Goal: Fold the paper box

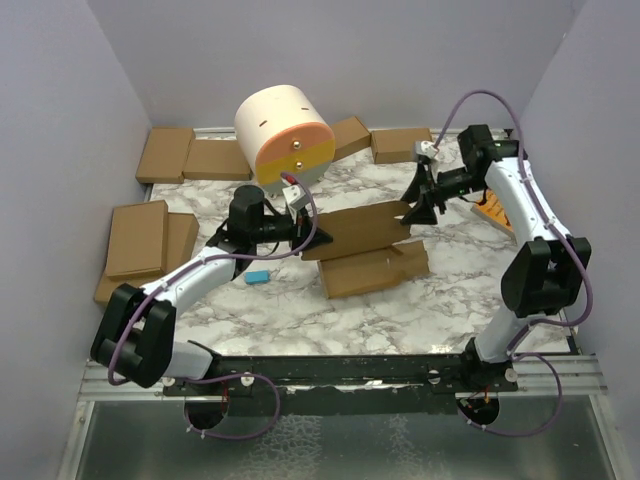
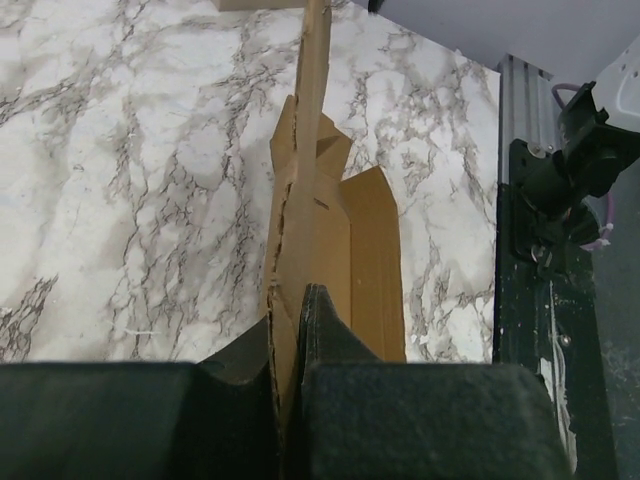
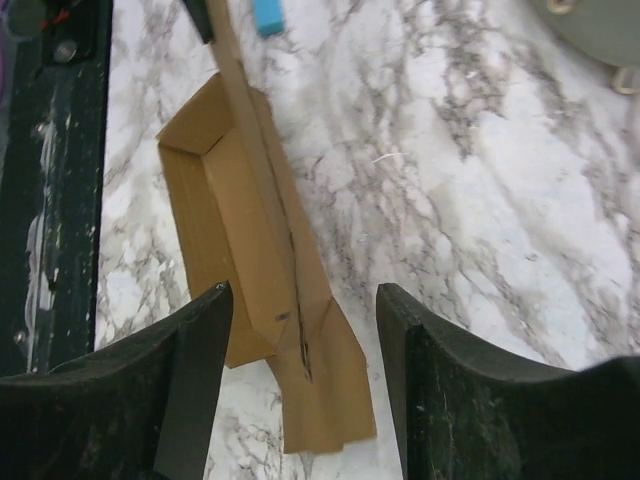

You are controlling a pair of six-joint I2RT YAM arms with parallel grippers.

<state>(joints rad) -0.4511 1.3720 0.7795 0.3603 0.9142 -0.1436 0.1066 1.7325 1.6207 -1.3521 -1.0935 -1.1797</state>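
Top external view shows the box (image 1: 365,250) in the middle of the bench (image 1: 300,315), partly folded: a shallow tray with one long panel standing up on edge. The left claw (image 1: 318,237) is clamped tight on the left end of that upright panel, pinching the cardboard. The right claw (image 1: 415,212) sits at the panel's right end, spread wide to either side and gripping nothing. A small blue block (image 1: 257,277) lies near the left arm.

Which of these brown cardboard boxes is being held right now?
The half-folded paper box in the middle, pinched at its end by the left fingers. The other boxes lie flat and untouched along the left and back edges.
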